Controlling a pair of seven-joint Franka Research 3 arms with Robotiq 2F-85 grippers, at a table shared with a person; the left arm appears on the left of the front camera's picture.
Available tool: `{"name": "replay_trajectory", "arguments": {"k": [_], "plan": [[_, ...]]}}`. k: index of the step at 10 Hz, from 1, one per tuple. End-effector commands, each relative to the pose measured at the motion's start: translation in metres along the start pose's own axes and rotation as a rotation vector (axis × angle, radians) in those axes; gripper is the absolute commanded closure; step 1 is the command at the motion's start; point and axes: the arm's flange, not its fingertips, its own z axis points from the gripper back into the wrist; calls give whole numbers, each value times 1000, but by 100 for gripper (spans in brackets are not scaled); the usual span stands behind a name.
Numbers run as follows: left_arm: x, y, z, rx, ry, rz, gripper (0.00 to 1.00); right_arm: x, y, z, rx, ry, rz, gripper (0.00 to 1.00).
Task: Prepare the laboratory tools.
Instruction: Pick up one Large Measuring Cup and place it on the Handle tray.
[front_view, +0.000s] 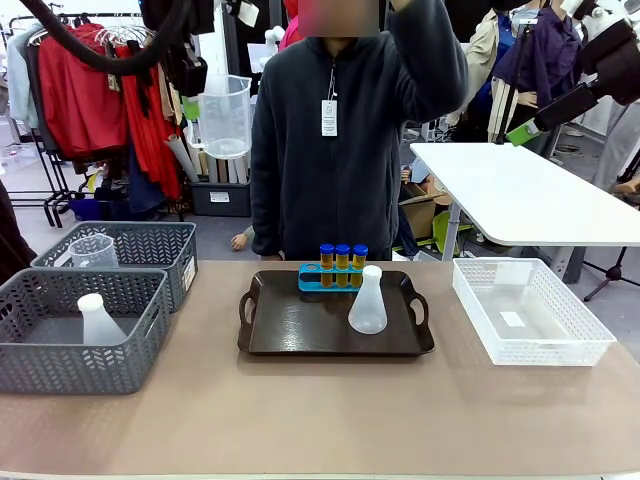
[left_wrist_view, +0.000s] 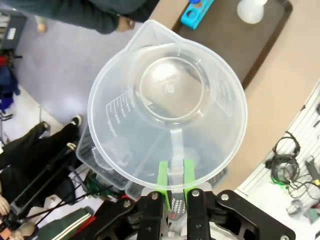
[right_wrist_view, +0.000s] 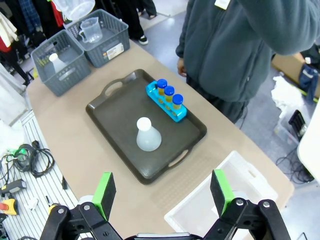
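Note:
My left gripper (left_wrist_view: 172, 176) is shut on the handle of a clear measuring beaker (left_wrist_view: 167, 105), which hangs high above the table's left side (front_view: 225, 115). Three blue-capped tubes of amber liquid (front_view: 342, 262) stand in a blue rack at the back of a dark tray (front_view: 300, 335). A translucent white conical flask (front_view: 368, 302) stands upright on the tray to the right of the rack. High over the table's right side, my right gripper (right_wrist_view: 162, 192) is open and holds nothing. From there I see the tubes (right_wrist_view: 169, 97), the flask (right_wrist_view: 147, 136) and the tray (right_wrist_view: 115, 107) below.
Two grey baskets sit at the left. The near one (front_view: 60, 365) holds another flask (front_view: 98, 320) and the far one (front_view: 150, 240) holds another beaker (front_view: 95, 250). A clear white basket (front_view: 530, 340) lies at the right. A person (front_view: 340, 150) stands behind the tray.

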Motion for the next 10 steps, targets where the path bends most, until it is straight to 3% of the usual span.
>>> {"name": "replay_trajectory", "arguments": {"k": [1, 4, 5, 8, 10], "plan": [[-4, -2, 9, 20, -3, 0, 100, 2, 0, 0, 20, -26, 2, 0], [1, 0, 0, 0, 0, -1, 100, 2, 0, 0, 20, -26, 2, 0], [6, -3, -22, -34, -38, -41, 100, 2, 0, 0, 20, -26, 2, 0], [25, -20, -77, -148, -32, -98, 100, 2, 0, 0, 20, -26, 2, 0], [19, -20, -80, -173, -18, -79, 100, 2, 0, 0, 20, -26, 2, 0]]}}
